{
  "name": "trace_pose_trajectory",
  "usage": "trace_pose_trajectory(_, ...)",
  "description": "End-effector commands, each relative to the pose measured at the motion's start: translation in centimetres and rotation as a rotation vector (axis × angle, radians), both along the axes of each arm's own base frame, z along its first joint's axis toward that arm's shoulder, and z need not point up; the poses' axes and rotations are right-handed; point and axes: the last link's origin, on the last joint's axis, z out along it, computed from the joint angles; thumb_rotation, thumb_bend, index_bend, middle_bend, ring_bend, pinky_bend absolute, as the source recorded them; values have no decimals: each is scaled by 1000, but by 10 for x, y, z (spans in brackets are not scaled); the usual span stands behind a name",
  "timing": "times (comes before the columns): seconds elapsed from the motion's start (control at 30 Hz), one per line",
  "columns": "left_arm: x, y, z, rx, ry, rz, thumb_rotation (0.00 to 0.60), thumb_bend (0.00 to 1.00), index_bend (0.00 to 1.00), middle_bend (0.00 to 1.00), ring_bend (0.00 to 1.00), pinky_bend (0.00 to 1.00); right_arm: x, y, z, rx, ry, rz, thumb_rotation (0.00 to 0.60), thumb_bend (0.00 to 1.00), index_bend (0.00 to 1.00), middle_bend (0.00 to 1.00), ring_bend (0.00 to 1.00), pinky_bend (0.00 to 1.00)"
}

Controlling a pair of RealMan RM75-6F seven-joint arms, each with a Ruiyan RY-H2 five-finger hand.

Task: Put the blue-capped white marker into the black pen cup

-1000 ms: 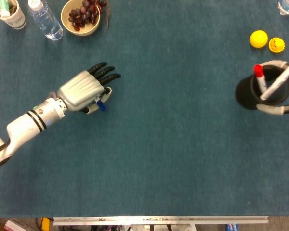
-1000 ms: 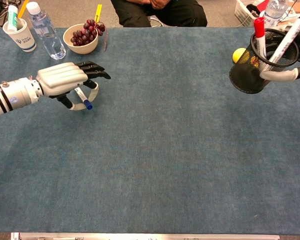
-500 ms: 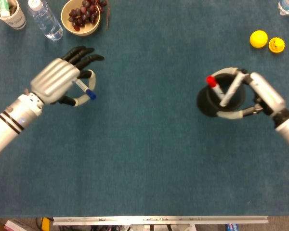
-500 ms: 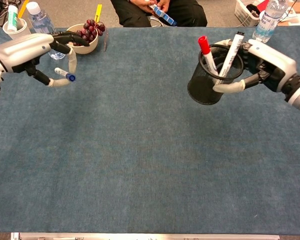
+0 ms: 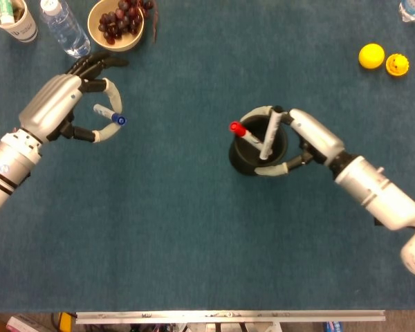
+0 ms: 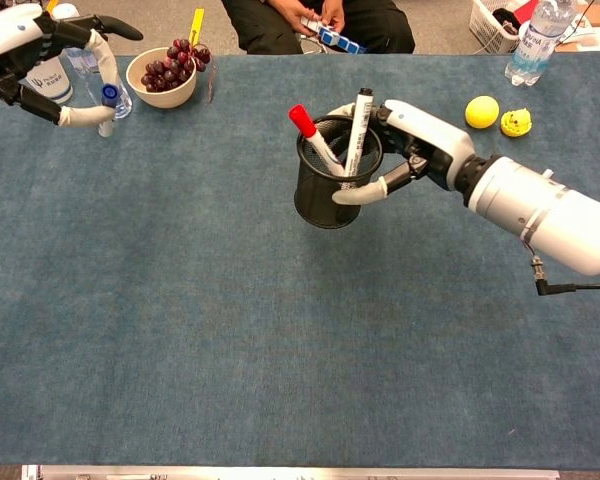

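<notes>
In the head view, the left hand (image 5: pixel 62 111) pinched the blue-capped white marker (image 5: pixel 109 115) above the table; the right hand (image 5: pixel 301 135) gripped the black pen cup (image 5: pixel 252 155), which held a red-capped marker (image 5: pixel 239 129) and a white pen (image 5: pixel 269 135).

In the chest view, the marker (image 6: pixel 107 107) showed mostly its blue cap, the left hand (image 6: pixel 35 50) cut off at the frame's edge.

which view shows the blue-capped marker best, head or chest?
Head view: the blue-capped marker shows white barrel and cap, pinched in the left hand. Chest view shows it end-on, mostly the cap.
</notes>
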Motion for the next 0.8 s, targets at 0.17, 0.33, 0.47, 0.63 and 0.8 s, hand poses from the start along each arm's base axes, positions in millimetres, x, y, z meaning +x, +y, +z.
trace_pose_trajectory(0.17,10,1,7,-47,-121,62,600,297,604,142,0,0,27,-9,-23,21,31,20,600,434,456,428,381,336)
trace_pose_trajectory(0.33,14,1,8,-82,-197,93,600,297,603,142,0,0,42,-14,-36,17,42,32,600,433,456,428,374,336)
trace_pose_trajectory(0.47,18,1,9,-115,-256,118,600,297,603,142,0,0,52,-17,-45,8,44,28,600,433,456,428,369,336)
trace_pose_trajectory(0.63,22,0,11,-154,-305,142,600,297,603,142,0,0,60,-22,-56,-7,58,18,600,433,456,428,365,336)
trace_pose_trajectory(0.8,27,0,10,-171,-326,136,600,297,603,142,0,0,65,-26,-66,-17,67,1,600,433,456,428,355,336)
